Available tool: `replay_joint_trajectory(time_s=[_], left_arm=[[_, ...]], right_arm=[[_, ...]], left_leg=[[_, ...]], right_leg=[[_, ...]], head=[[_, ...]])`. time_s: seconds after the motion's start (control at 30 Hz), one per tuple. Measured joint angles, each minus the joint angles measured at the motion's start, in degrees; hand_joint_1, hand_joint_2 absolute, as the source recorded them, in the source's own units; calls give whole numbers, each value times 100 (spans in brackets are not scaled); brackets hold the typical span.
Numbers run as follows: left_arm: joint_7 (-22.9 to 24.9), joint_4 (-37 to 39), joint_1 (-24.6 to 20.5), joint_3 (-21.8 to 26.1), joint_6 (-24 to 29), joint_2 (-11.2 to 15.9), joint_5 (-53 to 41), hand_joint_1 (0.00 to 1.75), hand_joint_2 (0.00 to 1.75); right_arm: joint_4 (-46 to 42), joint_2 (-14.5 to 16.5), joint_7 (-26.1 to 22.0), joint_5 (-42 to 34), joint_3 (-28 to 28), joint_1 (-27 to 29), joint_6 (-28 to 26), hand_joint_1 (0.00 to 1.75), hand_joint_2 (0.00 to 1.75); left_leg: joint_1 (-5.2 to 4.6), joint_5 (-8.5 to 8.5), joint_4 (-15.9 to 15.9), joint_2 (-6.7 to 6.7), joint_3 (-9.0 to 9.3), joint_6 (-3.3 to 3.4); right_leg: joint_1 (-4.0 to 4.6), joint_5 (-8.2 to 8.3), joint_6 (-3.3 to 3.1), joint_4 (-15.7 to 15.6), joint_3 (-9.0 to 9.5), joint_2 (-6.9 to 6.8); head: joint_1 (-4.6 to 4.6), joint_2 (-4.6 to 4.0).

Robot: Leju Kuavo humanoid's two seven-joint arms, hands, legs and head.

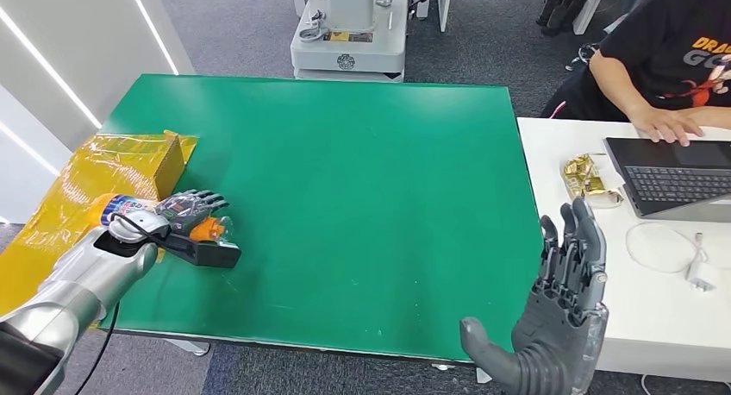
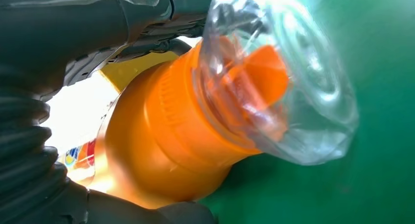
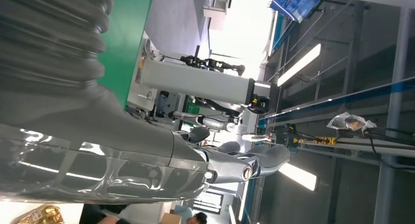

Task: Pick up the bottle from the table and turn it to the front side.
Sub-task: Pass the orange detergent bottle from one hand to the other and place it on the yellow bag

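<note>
At the green table's (image 1: 345,197) left edge my left hand (image 1: 185,212) grips a bottle (image 1: 129,209) lying on its side, its orange part poking out past the fingers. The left wrist view shows the bottle (image 2: 166,136) close up: an orange body with a clear plastic cover over an orange top, and a colourful label near the hand (image 2: 44,111). My right hand (image 1: 560,309) is raised at the table's front right corner, fingers spread and pointing up, holding nothing. In the right wrist view the hand (image 3: 147,150) points away from the table.
A yellow box (image 1: 129,158) wrapped in yellow film lies just behind the bottle at the table's left edge. To the right stands a white table (image 1: 655,309) with a laptop (image 1: 677,175), a gold wrapper and a white cable; a person sits there typing. A white machine base stands beyond the far edge.
</note>
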Motion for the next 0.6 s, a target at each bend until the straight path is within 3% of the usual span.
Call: replay_joint_trajectory(time_s=[0.6], left_arm=[[7,-1364,807,413,186,509,27,0,175]], right_arm=[[-12,0,-2,24,-15,138,89,0,175]], left_leg=[[1,-4,-4,11,4,-7]], right_leg=[[0,-4,-6,1,-7,13]], head=[[-1,0]])
